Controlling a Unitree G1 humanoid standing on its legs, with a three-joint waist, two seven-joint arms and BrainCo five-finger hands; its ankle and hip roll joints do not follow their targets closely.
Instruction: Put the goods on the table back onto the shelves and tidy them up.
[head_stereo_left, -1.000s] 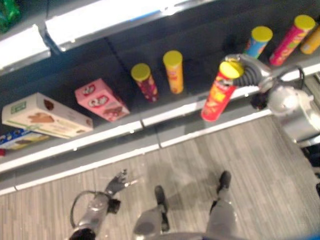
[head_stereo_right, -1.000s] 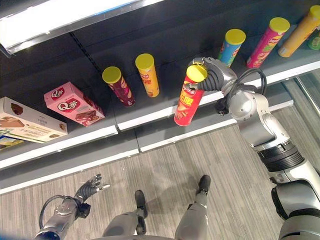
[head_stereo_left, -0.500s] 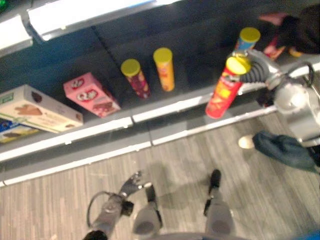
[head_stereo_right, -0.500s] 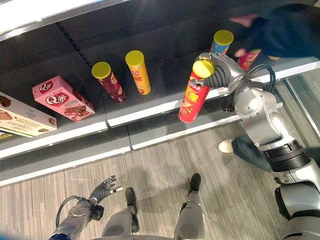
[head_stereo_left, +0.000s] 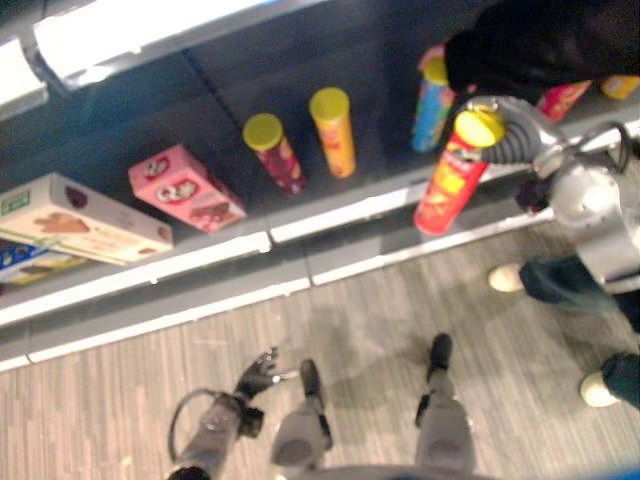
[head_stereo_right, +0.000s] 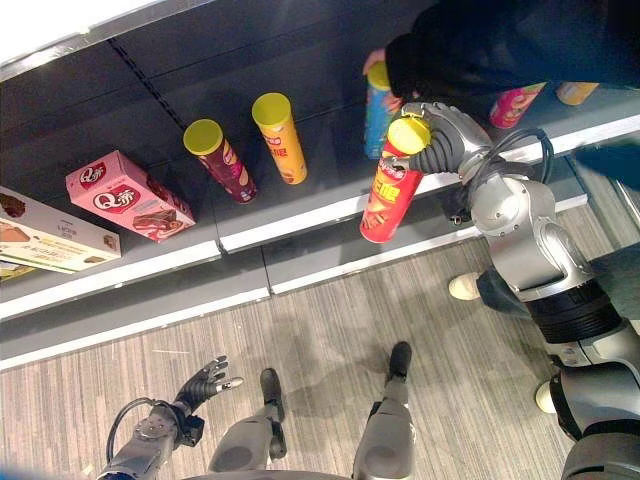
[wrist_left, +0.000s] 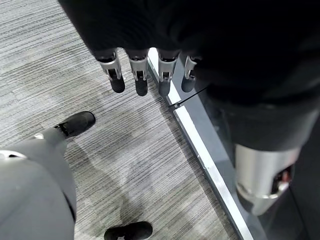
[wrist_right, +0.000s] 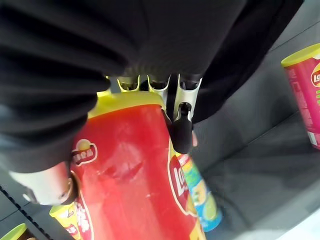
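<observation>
the view looks down on a dark shelf (head_stereo_right: 300, 215) above a grey striped floor. the robot's right hand (head_stereo_right: 440, 140), raised at the right side, has its fingers and thumb curled round the top end of a red chip can (head_stereo_right: 392, 185) with a yellow lid. the can hangs tilted, its lid up by the hand and its base out in front of the shelf edge, not yet standing on the shelf. in the right wrist view the fingers (wrist_right: 182, 127) wrap the can just under the lid.

a person's arm in a dark sleeve (head_stereo_right: 480, 50) reaches in from the upper right, and the person's hand is on a blue chip can (head_stereo_right: 378, 110) standing just behind the red one. further left on the shelf stand an orange can (head_stereo_right: 280, 135) and a maroon can (head_stereo_right: 220, 160), then a pink box (head_stereo_right: 125, 195) and a cream box (head_stereo_right: 45, 235) lying flat.

the left hand (head_stereo_right: 205, 382) hangs low near the floor, fingers loosely spread, holding nothing.

the red can is likely light, stiff and smooth-sided, so it could slip or swing when held near one end. a hold round the middle of the tube would probably steady it more, and squeezing hard could dent the thin wall.
</observation>
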